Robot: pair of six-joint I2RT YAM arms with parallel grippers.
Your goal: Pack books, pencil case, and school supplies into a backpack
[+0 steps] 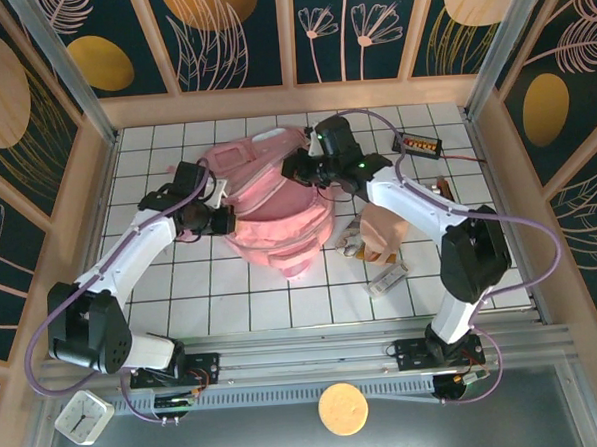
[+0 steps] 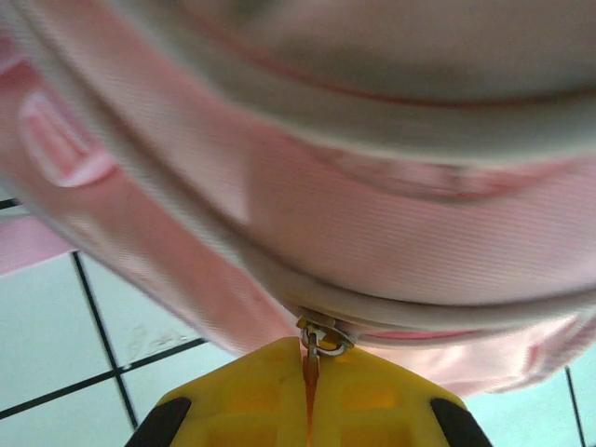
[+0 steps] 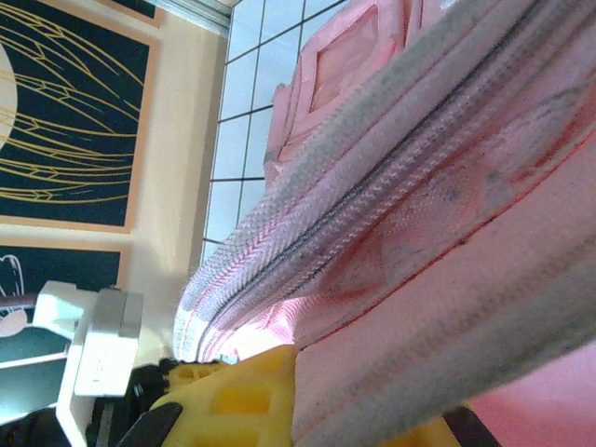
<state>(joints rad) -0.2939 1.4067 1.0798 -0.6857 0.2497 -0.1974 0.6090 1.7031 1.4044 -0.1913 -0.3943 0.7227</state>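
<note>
The left pincer, bottom centre, presses its yellow fingers together on the zip pull of the pink backpack. The right pincer is clamped on the backpack's rim. The backpack lies mid-frame on the tiled table, the pencil case just right of it.

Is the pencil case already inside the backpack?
No, the pencil case lies on the white tiles just right of the backpack, outside it.

You're looking down on a white tiled floor with dark grid lines, boxed in by pale wooden framing and dark panels painted with gold discs, brightly lit
</note>
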